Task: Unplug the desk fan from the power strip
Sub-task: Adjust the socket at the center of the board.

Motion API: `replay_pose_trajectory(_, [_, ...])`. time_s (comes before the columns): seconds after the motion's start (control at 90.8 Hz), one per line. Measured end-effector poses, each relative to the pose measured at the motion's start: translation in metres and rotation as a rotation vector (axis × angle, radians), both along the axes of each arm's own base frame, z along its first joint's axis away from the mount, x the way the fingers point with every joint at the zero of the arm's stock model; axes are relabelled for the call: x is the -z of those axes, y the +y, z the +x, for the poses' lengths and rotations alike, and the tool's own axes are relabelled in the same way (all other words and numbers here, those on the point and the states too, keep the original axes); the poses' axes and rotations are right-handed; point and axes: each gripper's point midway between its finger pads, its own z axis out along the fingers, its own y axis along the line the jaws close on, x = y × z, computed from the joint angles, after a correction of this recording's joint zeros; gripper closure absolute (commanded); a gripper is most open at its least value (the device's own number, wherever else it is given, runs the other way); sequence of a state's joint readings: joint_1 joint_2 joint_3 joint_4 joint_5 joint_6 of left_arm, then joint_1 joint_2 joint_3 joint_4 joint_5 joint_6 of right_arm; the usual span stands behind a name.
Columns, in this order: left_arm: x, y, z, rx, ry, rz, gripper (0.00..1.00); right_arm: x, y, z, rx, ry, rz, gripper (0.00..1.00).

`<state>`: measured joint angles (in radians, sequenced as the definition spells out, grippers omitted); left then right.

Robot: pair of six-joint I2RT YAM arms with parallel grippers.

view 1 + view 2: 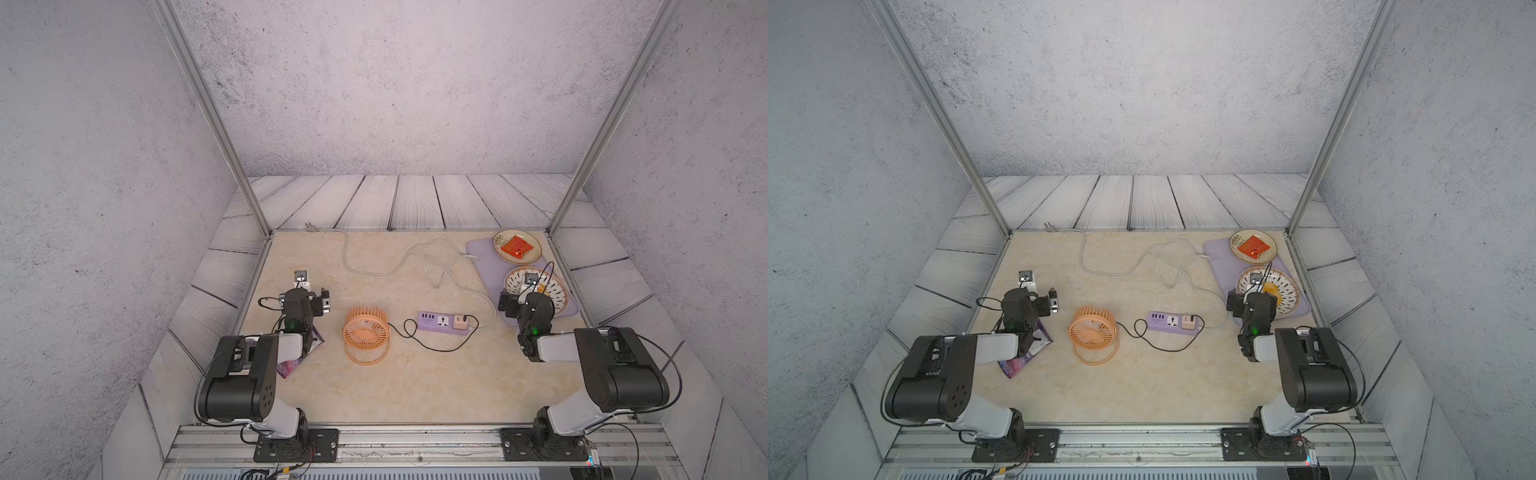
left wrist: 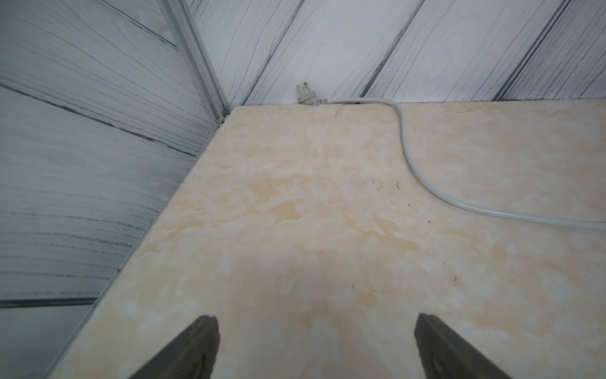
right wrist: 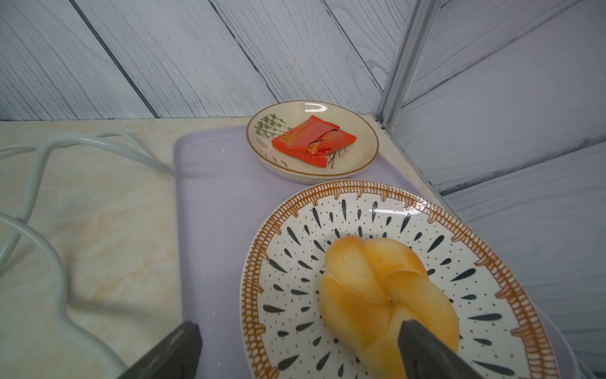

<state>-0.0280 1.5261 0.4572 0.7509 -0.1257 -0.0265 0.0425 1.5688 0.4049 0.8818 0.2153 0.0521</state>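
Observation:
In both top views the orange desk fan (image 1: 365, 334) (image 1: 1092, 330) stands on its ring stand at mid-table. Its thin black cable (image 1: 440, 348) loops right to a pinkish-beige plug cube (image 1: 459, 322) (image 1: 1188, 322), which is seated in the right end of the lavender power strip (image 1: 436, 322) (image 1: 1166, 321). My left gripper (image 2: 316, 320) hangs open over bare table, left of the fan and apart from it. Right of the strip, my right gripper (image 3: 300, 326) is open above a patterned plate and holds nothing. Neither wrist view shows the fan or the strip.
The strip's whitish-grey cord (image 1: 374, 272) (image 2: 413, 164) snakes to the back, ending in a loose plug (image 2: 306, 95). A pale-purple tray (image 3: 213, 197) at the right holds a small plate (image 3: 367, 157) with a red packet and the patterned plate (image 3: 259, 262) with a bun (image 3: 370, 288). A purple packet (image 1: 291, 366) lies under the left arm.

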Motion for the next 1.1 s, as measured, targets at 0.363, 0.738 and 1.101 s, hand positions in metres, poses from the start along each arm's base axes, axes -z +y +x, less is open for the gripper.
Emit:
replay_pose_trajectory(0.363, [0.000,0.000,0.000,0.000,0.000,0.000,0.00,0.000,0.000,0.000,0.000,0.000,0.000,0.01])
replay_pose_trajectory(0.738, [0.001,0.005,0.000,-0.015,0.039,-0.007,0.00,-0.001,0.001,-0.002,-0.005,0.008,0.000,0.01])
replay_pose_trajectory(1.101, [-0.149,0.029,0.004,-0.150,-0.221,-0.344,0.00,-0.122,-0.001,-0.011,0.085,-0.184,0.263,0.01])
